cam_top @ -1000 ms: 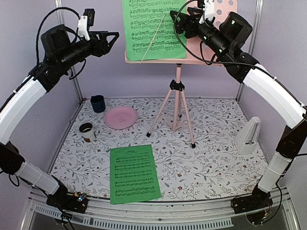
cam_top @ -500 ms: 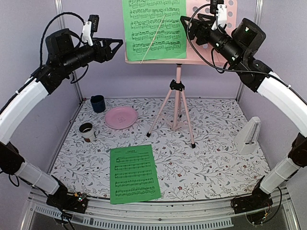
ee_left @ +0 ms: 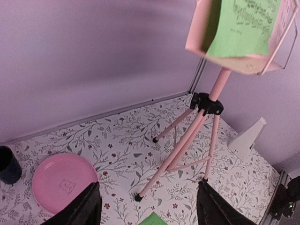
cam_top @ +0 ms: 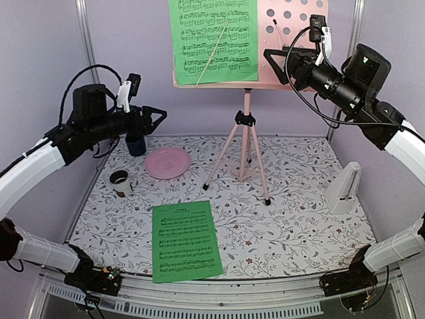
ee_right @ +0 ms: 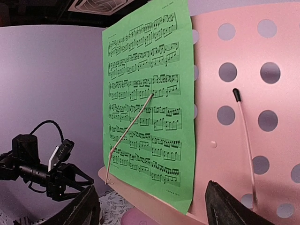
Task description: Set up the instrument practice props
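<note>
The pink tripod music stand (cam_top: 246,143) stands at the back centre; its perforated desk (cam_top: 292,20) holds one green sheet-music page (cam_top: 212,36) on the left half, pinned by a thin arm. A second green page (cam_top: 185,240) lies flat on the table at the front. The white pyramid metronome (cam_top: 344,189) stands at the right. My left gripper (cam_top: 159,118) is open and empty, in the air left of the stand. My right gripper (cam_top: 273,61) is open and empty, in front of the desk's bare right half. In the right wrist view the page (ee_right: 150,98) and desk (ee_right: 243,93) fill the middle and right of the frame.
A pink plate (cam_top: 167,163), a dark blue cup (cam_top: 135,143) and a small brown-and-white cup (cam_top: 120,181) sit at the back left. Purple walls and metal posts close in the table on three sides. The stand's legs (ee_left: 183,145) spread over the floral mat.
My left gripper has dropped from desk height down and toward the table's left side. My right gripper has drawn back to the right, off the desk, and lowered slightly.
</note>
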Robot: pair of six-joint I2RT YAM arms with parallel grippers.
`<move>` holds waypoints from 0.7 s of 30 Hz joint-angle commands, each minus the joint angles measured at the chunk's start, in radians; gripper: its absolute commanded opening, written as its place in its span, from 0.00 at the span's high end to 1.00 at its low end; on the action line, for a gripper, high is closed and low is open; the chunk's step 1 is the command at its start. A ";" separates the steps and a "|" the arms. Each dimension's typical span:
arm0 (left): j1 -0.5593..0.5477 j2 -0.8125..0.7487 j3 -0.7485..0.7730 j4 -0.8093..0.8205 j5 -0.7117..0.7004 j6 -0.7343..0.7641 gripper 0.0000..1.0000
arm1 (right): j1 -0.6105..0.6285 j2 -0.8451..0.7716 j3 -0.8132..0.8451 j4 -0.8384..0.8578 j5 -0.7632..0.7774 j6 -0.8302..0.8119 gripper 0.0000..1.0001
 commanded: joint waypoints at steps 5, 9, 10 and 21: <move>0.002 -0.170 -0.342 -0.013 -0.001 -0.184 0.31 | 0.003 -0.131 -0.242 -0.160 -0.143 0.195 0.23; -0.001 -0.211 -0.479 -0.011 -0.026 -0.261 0.34 | 0.047 -0.157 -0.372 -0.193 -0.169 0.259 0.25; -0.001 -0.214 -0.505 -0.011 -0.026 -0.281 0.34 | 0.064 -0.157 -0.400 -0.198 -0.168 0.268 0.25; -0.002 -0.202 -0.699 0.010 -0.001 -0.467 0.26 | 0.200 0.049 -0.668 -0.007 -0.183 0.392 0.31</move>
